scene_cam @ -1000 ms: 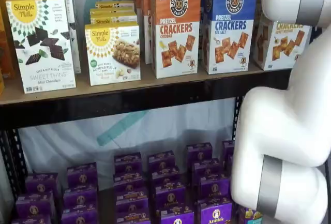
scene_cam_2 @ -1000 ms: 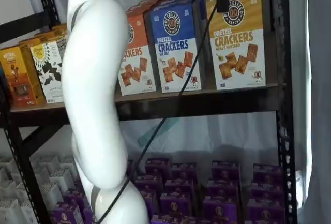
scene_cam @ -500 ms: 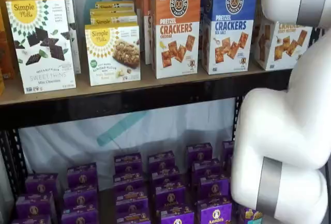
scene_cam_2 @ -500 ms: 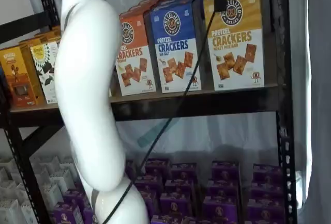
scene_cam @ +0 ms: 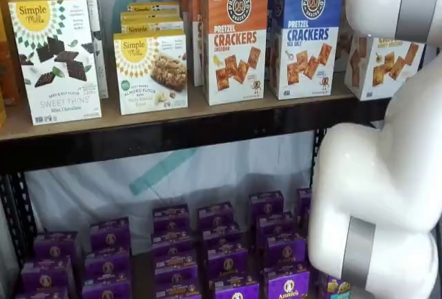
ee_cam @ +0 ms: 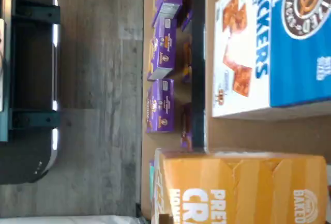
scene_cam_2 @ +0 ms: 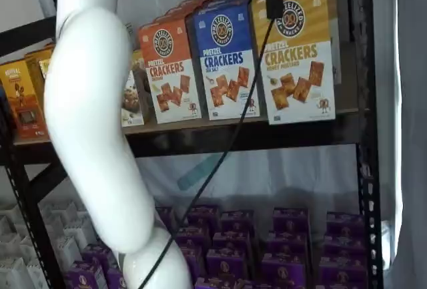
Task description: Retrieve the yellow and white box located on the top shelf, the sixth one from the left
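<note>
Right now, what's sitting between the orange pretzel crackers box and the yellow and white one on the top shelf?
The blue-and-white pretzel crackers box stands between the orange-and-white box and the yellow and white box, as a shelf view shows.

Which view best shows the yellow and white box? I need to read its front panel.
A shelf view shows the yellow and white box best: front mostly visible, with a black cable and gripper part crossing its upper left. In the other shelf view, the arm hides its upper part. The wrist view shows only its yellow top.

The yellow and white box (scene_cam_2: 293, 52) stands tilted over the top shelf (scene_cam_2: 253, 135) edge.
</note>
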Robot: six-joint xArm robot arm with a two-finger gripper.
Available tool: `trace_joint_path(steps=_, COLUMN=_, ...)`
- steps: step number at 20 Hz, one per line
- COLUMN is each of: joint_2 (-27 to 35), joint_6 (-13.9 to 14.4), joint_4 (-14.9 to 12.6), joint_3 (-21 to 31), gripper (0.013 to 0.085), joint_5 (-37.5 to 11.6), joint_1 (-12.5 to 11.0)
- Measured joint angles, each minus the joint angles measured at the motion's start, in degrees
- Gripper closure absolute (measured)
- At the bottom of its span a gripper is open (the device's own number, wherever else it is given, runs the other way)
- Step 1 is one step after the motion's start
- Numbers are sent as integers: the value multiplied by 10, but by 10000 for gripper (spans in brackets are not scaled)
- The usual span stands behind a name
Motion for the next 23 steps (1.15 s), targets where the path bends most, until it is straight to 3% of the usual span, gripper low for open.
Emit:
trace_joint_path(steps=7, joint_2=-58, joint_6=8, joint_4=-12, joint_3=49, gripper=410, joint_5=22, joint_1=11)
trace_joint_path(steps=16, joint_2=-126, joint_6=39, joint_4=-35, joint_3=116, gripper=410, joint_5=48, joint_1=51)
trace_joint_path(steps=23, joint_2=-158, joint_6=56, joint_4=-29, joint_3=152, gripper=410, joint_5=50, joint_1=65)
